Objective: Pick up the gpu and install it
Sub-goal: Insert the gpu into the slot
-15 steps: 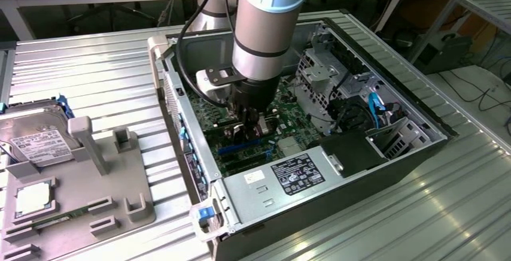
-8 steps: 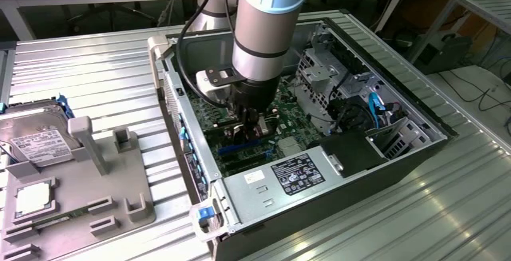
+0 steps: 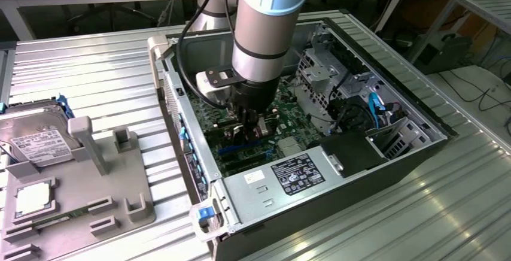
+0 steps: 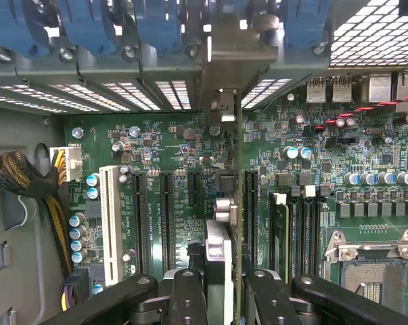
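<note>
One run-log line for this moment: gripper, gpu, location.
gripper: shut on gpu | gpu: upright over motherboard expansion slots | place: inside open computer case | seated: cannot tell

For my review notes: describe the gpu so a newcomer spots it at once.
Find the open computer case on the metal table. Inside, over the green motherboard, the end effector grips the gpu. It is the thin card on edge with a silver bracket, unlike the slots beside it.
</note>
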Tool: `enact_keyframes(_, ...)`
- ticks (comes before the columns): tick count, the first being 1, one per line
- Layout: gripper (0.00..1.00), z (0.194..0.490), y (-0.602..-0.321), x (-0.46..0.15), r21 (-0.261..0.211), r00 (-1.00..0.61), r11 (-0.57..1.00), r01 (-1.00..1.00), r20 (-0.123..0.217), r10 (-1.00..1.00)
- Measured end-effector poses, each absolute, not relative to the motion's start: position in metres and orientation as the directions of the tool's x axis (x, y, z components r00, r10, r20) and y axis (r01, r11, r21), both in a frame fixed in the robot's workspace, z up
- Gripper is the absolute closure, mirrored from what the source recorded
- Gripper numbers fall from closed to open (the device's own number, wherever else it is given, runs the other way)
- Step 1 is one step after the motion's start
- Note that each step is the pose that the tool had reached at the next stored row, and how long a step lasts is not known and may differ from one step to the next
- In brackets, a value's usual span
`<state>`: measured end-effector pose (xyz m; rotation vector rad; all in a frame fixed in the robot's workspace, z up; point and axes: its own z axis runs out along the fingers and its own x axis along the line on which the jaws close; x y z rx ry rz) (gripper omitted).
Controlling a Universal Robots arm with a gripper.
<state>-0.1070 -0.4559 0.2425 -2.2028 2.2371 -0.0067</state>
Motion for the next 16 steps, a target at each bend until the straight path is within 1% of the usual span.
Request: enact_keyframes(16, 0.72, 0.2407, -0.4556, -0.1070, -0.004, -0.015, 0.015, -1.000, 0.002, -1.000)
